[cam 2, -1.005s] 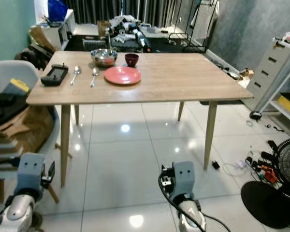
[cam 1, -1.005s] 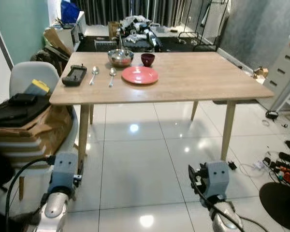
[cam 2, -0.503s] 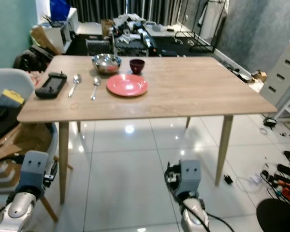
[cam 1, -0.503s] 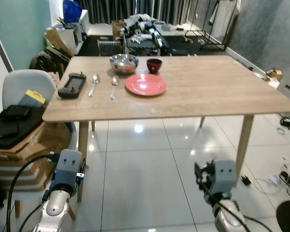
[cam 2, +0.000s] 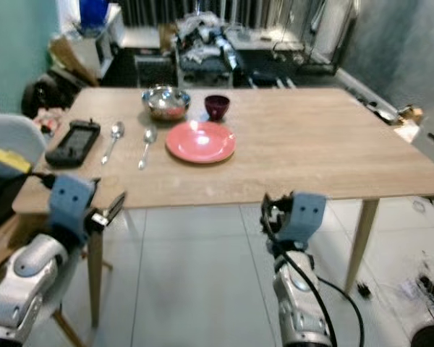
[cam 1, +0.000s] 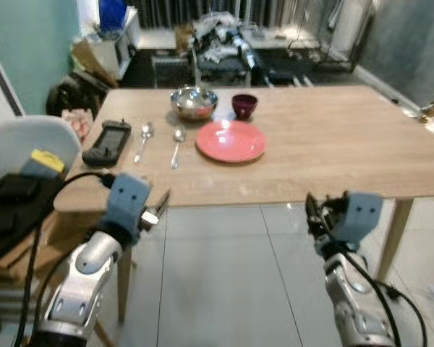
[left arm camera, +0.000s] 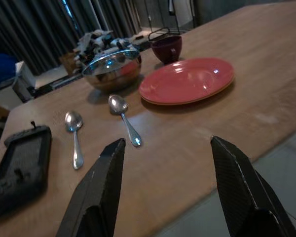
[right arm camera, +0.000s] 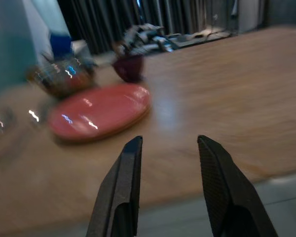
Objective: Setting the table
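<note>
Head pair high, facing forward and down over the near edge of the wooden table (cam 1: 333, 155). Wrist cameras low, close to that edge, sighting across the top from either side. Shared by all four: pink plate (left arm camera: 187, 80), steel bowl (left arm camera: 112, 70), dark cup (right arm camera: 129, 67), two spoons.

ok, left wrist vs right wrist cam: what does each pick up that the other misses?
Left wrist alone: a flat black handheld device lying on the wood, framed by the open left gripper. Right wrist alone: the open right gripper; the frame is motion-blurred, and nothing else new can be made out. Shared: two metal spoons, the round pink plate, the shiny steel bowl and the small dark maroon bowl behind it, all on the light wooden table, with dark curtains beyond.
</note>
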{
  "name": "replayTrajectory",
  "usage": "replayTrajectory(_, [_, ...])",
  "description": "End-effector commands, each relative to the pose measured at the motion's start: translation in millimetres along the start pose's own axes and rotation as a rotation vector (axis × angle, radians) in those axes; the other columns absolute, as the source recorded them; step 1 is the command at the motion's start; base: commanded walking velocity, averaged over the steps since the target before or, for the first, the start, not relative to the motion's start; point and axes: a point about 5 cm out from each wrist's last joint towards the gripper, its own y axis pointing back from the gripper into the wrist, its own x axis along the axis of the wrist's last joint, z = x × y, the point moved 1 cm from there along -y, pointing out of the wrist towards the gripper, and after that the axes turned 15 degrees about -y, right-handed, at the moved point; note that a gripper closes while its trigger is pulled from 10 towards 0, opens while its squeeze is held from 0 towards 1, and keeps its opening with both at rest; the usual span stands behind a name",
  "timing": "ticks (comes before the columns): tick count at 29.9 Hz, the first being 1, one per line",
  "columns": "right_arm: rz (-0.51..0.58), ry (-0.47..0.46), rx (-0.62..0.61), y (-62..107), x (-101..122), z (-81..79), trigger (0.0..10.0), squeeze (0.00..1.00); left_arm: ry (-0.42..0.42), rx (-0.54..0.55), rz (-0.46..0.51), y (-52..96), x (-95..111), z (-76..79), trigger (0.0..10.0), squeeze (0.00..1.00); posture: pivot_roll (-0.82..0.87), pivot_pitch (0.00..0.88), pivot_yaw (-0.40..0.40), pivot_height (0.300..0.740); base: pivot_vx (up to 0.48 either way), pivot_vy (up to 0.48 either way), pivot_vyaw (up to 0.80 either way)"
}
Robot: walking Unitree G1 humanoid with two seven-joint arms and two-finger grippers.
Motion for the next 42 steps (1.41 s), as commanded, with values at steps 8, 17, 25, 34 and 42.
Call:
replayTrajectory(8, [-0.05,-0.112,-0.047,7.4,-4.6,3.3,10.0,0.0,0.018,-0.099,-0.035,-4.7,-3.5,6.5,10.0,0.0,0.12,0.075,0.072,0.74,0.48,0.0,0.0])
replayTrajectory(17, [-0.066,-0.096,-0.034,8.0,-3.3,0.3,10.0,0.0,0.01,-0.106,-0.036,-7.4,-3.0,0.2,10.0,0.0,0.12,0.082,0.071,0.74,0.48,0.0,0.0])
replayTrajectory(25, [-0.152,0.022,0.072,13.2,-11.3,-7.2,10.0,0.0,-0.005,-0.128,-0.036,-8.8,-3.6,3.3,10.0,0.0,0.12,0.089,0.074,0.74,0.48,0.0,0.0])
replayTrajectory(34, [-0.089,0.155,-0.044,4.5,1.4,6.8,10.0,0.0,0.018,-0.177,-0.037,-8.5,-4.2,10.4,10.0,0.0,0.12,0.089,0.067,0.74,0.397,0.0,0.0])
replayTrajectory(42, [-0.118,0.33,-0.202,2.1,5.9,35.3,10.0,0.0,-0.125,-0.287,0.016,0.1,3.4,19.2,10.0,0.0,0.12,0.087,0.06,0.74,0.0,0.0,0.0])
